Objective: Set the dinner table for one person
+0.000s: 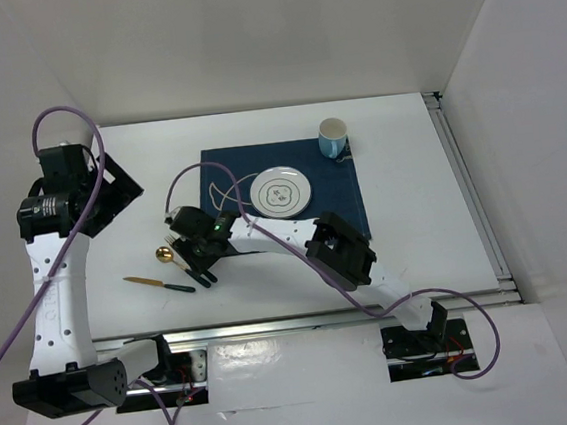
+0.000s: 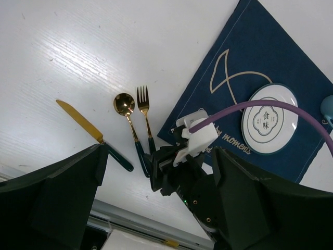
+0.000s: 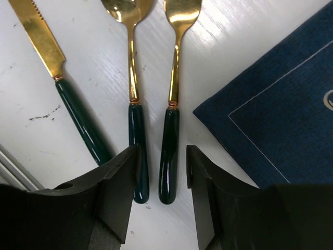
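My left gripper (image 1: 119,193): up in the air at the far left, fingers wide apart, holding nothing.
The knife (image 2: 93,136): flat on the white top, gold blade, dark green handle, left of the spoon.
The spoon (image 3: 132,67): just beside the fork, same gold and green.
The fork (image 3: 174,67): near the placemat's corner, not on it.
My right gripper (image 3: 161,153): low over the spoon and fork handles, one finger on each side of the pair, half open, not squeezing anything that I can see.
The placemat (image 2: 291,67): dark blue cloth with a white fish drawn on it.
The plate (image 2: 270,120): white, sitting on the placemat.
The cup (image 1: 333,137): light blue, on the placemat's far right corner.
The dinner table (image 1: 414,210): the big white top under everything.
Done: I think the placemat, plate and cup are in place.
Left to do: I think the knife, spoon and fork must go next to the plate.
Writing: the plate says 食味; the placemat says "moments", its start hidden by my arm.
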You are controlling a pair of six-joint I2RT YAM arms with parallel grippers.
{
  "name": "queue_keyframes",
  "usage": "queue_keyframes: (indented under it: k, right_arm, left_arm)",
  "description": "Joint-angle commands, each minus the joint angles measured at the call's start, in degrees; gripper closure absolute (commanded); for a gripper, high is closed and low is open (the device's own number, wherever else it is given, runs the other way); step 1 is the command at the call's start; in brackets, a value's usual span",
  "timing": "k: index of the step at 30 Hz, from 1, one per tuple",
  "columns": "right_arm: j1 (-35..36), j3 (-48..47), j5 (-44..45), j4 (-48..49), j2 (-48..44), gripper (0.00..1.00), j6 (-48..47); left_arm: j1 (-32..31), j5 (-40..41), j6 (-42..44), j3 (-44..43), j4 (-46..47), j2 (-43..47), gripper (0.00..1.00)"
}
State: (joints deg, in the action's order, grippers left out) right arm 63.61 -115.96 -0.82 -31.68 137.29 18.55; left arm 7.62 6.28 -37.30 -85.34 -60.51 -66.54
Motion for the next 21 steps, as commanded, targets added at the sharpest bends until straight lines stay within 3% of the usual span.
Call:
queue_keyframes:
  k: [1, 6, 16, 21]
  right_arm:
    - [0.1, -2.1, 2.3, -0.9, 0.5, 0.49, -0.3]
    - [0.1, -2.8, 4.8, -2.5, 1.9, 0.55, 0.3]
    - [2.6, -3.5, 7.9, -3.6, 3.2, 0.54, -1.3]
    - [3.1, -4.8, 9.2, -4.7, 2.5, 0.71, -1.9]
  left_arm:
    - [0.7, -1.2, 1.8, 0.3, 0.3, 0.5, 0.0]
    - [0.7, -1.7, 2.3, 0.8, 0.8, 0.5, 0.0]
    - [0.7, -1.2, 2.8, 0.2, 0.8, 0.5, 0.0]
    - [0.7, -1.7, 2.8, -0.4, 0.8, 0.5, 0.0]
